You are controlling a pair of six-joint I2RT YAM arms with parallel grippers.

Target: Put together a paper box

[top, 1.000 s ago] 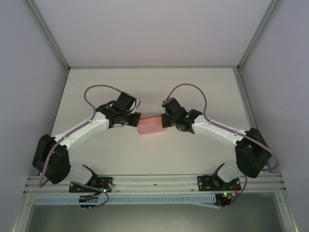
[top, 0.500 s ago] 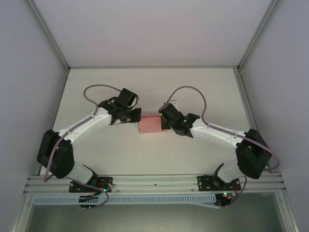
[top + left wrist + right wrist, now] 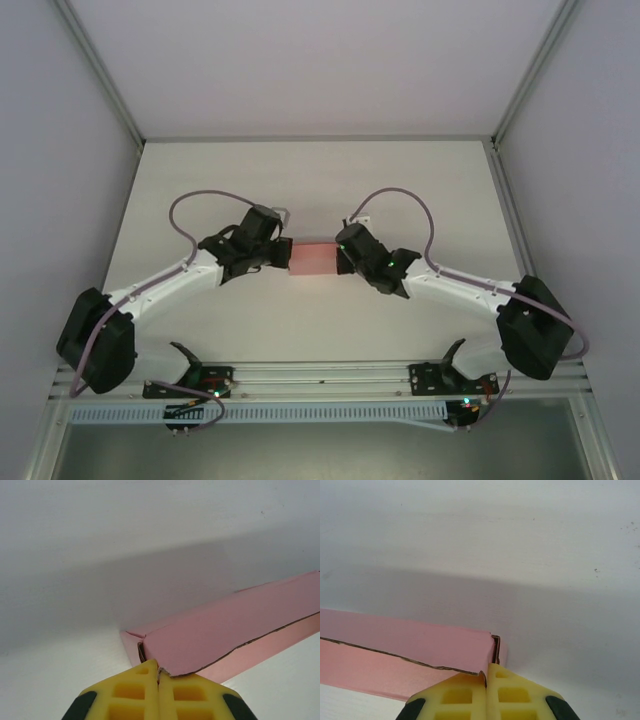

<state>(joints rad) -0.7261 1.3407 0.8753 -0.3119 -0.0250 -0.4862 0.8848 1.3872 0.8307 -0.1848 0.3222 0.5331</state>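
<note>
step: shaping the paper box (image 3: 312, 258), mid table (image 3: 200, 180) | left gripper (image 3: 158, 672) pinches one end's card edge, right gripper (image 3: 486, 674) the other (both squeezed tight) | next, I think: fold gently, don't tear

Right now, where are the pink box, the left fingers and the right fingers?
pink box (image 3: 312, 258): top camera, middle of its top face.
left fingers (image 3: 131, 691): left wrist camera, the left yellow pad.
right fingers (image 3: 512, 695): right wrist camera, the right yellow pad.
</note>
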